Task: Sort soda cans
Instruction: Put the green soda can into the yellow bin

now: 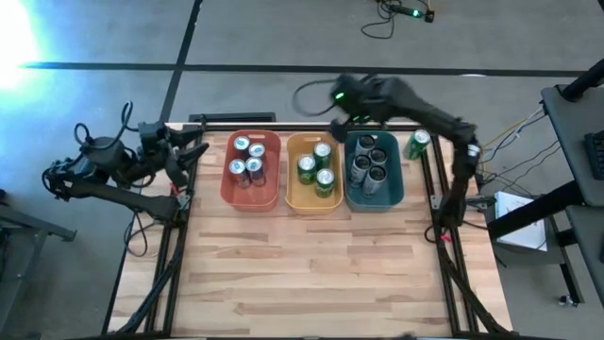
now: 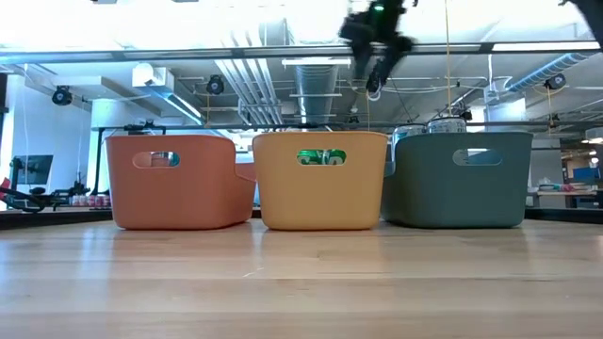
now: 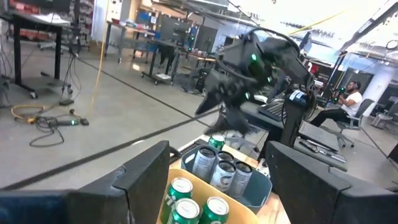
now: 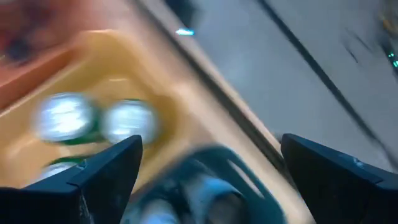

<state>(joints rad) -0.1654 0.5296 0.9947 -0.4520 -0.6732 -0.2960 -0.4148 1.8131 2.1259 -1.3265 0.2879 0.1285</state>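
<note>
From above we see the right gripper at twelve o'clock over the orange plastic bin; green metal soda cans sit inside. The left gripper waits at nine o'clock. In the right wrist view its own fingers spread wide, empty.

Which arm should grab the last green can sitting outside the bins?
Right. The green soda can stands beside the teal plastic bin, next to the right arm's base; the right gripper hovers open over the bins. The left gripper waits past the red bin.
</note>
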